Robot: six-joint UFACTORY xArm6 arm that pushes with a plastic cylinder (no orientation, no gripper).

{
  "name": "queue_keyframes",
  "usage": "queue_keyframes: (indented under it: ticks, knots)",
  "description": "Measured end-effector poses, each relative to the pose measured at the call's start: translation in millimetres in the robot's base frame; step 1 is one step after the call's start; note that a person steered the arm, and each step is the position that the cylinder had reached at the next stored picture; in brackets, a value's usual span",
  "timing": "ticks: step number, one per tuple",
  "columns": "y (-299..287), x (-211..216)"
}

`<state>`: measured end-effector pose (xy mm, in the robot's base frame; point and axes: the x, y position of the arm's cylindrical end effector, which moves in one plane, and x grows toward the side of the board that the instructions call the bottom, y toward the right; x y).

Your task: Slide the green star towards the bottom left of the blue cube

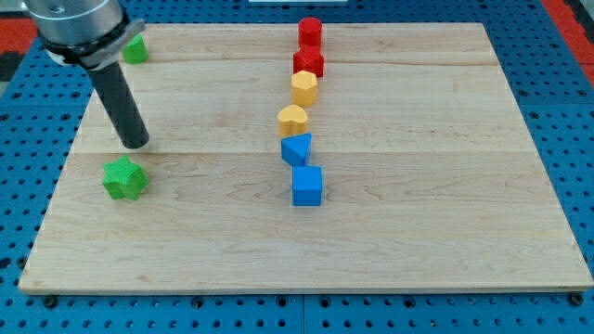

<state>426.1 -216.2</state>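
Note:
The green star (124, 178) lies at the view's left, below the board's middle height. The blue cube (307, 186) sits near the board's centre, well to the star's right. My tip (136, 144) stands just above the star and slightly to its right, a small gap from it. The rod slants up to the view's top left.
A column of blocks runs up from the blue cube: a blue triangular block (297, 148), a yellow block (292, 120), a yellow hexagon (304, 87), a red block (309, 62), a red cylinder (310, 32). A second green block (135, 49) sits at the top left, partly behind the arm. The wooden board (445, 186) rests on a blue pegboard.

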Motion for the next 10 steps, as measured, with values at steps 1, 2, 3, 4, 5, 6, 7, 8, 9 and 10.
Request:
queue_keyframes:
  ticks: [1, 2, 3, 4, 5, 6, 7, 8, 9, 10]
  knots:
    - [-16.2, 29.2]
    - [-0.1, 54.0]
    - [17.9, 69.5]
    - [4.2, 69.5]
    - [4.2, 83.5]
    - [52.3, 109.4]
    - [98.0, 118.6]
    - [119.0, 119.6]
    - [83.3, 113.2]
    - [82.3, 103.5]
